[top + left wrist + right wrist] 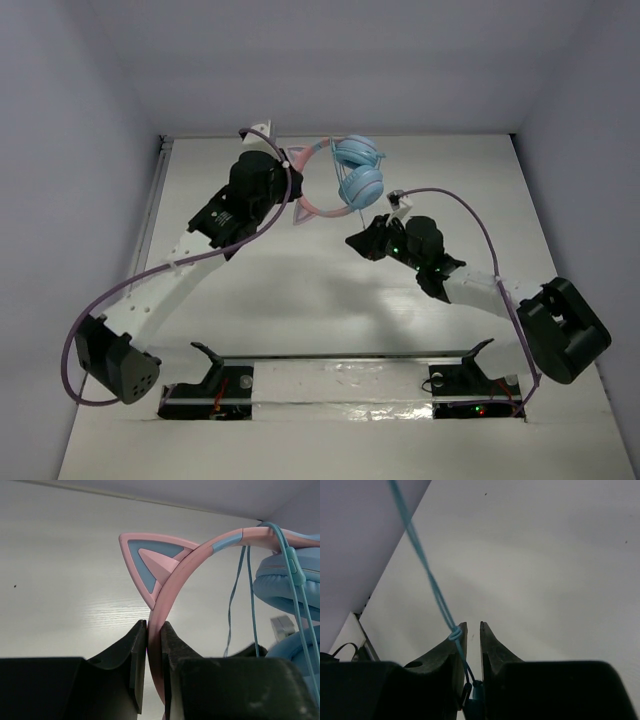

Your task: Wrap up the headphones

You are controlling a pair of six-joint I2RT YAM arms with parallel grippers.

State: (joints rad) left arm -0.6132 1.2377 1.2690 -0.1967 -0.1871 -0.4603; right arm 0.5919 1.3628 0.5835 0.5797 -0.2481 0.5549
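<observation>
The headphones (358, 170) have two round light blue ear cups and a pink headband (312, 205) with cat ears. They are at the back middle of the table. My left gripper (288, 188) is shut on the headband (172, 590) just below a cat ear (150, 562). The ear cups (285, 587) hang to its right. The thin blue cable (292, 565) runs over the band and hangs down. My right gripper (362, 240) is just in front of the ear cups. It (473, 626) is shut on the cable's end (477, 695), and the cable (427, 572) runs taut up to the left.
White walls close in the table at the back and on both sides. A metal rail (155, 200) runs along the left edge. The arms' mounting bar (340, 365) lies across the near edge. Purple arm cables (470, 215) loop out beside each arm.
</observation>
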